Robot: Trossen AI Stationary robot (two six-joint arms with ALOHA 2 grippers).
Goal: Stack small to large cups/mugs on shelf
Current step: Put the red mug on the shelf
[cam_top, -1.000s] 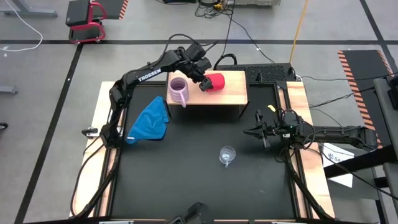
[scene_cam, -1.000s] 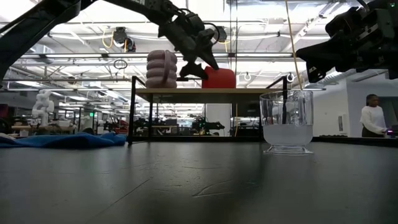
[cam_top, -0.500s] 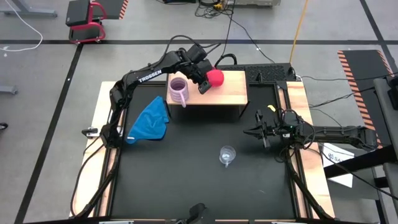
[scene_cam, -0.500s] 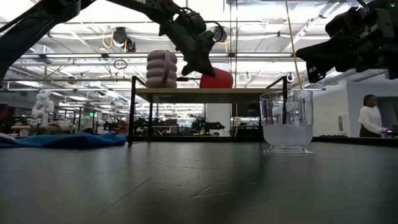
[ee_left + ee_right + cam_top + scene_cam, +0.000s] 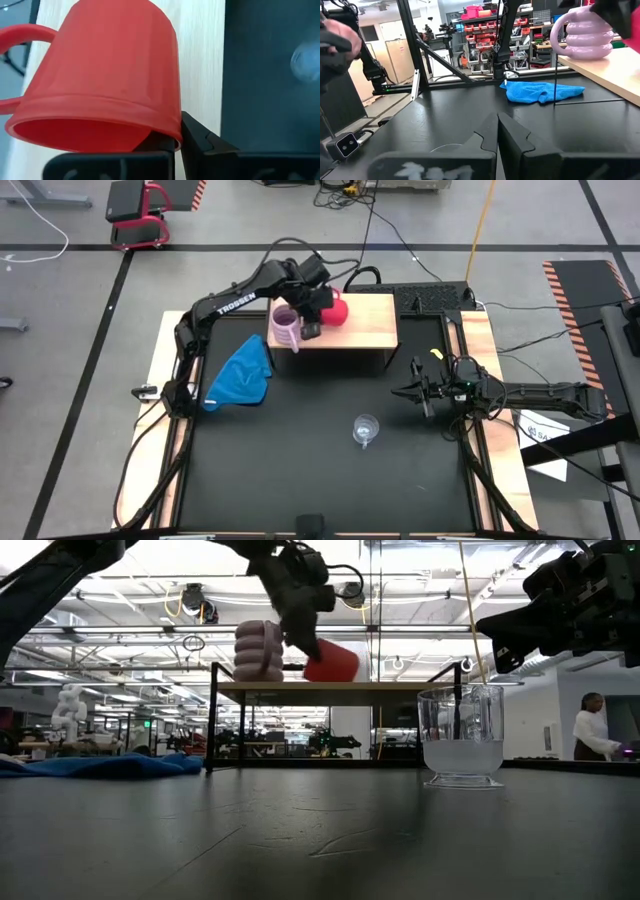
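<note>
1. The left gripper [image 5: 316, 308] had its fingers [image 5: 200, 142] clamped on the rim of the red mug [image 5: 336, 307], holding it tilted just above the shelf [image 5: 370, 323].
2. The lilac mug [image 5: 286, 326] stood on the shelf beside it.
3. The glass cup [image 5: 366, 428] sat on the table [image 5: 300, 460], well apart from the shelf.
4. The right gripper [image 5: 411, 392] hung at the table's right side, its fingers [image 5: 495, 132] pressed together and holding nothing.
5. A blue cloth [image 5: 240, 373] lay left of the shelf.

Overhead looks straight down, low camera level; both share the shelf [image 5: 362, 325].
</note>
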